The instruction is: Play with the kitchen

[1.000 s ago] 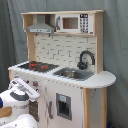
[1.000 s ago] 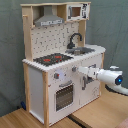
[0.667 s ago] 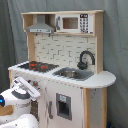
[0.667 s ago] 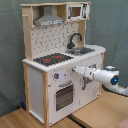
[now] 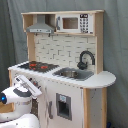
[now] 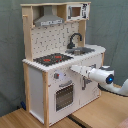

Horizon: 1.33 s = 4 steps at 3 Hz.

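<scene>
Gripper (image 6: 75,68) sits at the kitchen (image 6: 60,75) front, just under the worktop edge — jaws unreadable. Second exterior view alone shows the whole oven (image 6: 63,96) window.

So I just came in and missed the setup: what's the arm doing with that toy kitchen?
A single robot arm is working at the front of the toy kitchen. Its gripper is reaching toward the front panel just under the stovetop, above the oven door. In the first exterior view the gripper sits at the same spot. Nothing appears to be held, and the sink and faucet are untouched.
</scene>
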Motion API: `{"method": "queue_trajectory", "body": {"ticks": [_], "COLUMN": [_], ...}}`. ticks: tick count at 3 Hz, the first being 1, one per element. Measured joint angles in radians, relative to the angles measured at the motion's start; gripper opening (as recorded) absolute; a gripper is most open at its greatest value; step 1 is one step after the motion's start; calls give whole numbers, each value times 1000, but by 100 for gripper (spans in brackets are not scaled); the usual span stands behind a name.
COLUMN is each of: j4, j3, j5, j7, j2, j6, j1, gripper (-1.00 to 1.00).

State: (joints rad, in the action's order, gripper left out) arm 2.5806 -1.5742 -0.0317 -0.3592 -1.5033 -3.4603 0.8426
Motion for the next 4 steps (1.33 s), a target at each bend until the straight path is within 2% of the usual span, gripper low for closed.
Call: {"method": "queue_trajectory", "body": {"ticks": [1, 2, 4], "j4": [1, 4, 4], "j3": [0, -4, -4], "j5": [0, -6, -7], "j7": [2, 67, -146], "j2": [0, 0, 6], "j6": [0, 0, 3], "j1": [0, 0, -1], "gripper": [-100, -100, -100]}}
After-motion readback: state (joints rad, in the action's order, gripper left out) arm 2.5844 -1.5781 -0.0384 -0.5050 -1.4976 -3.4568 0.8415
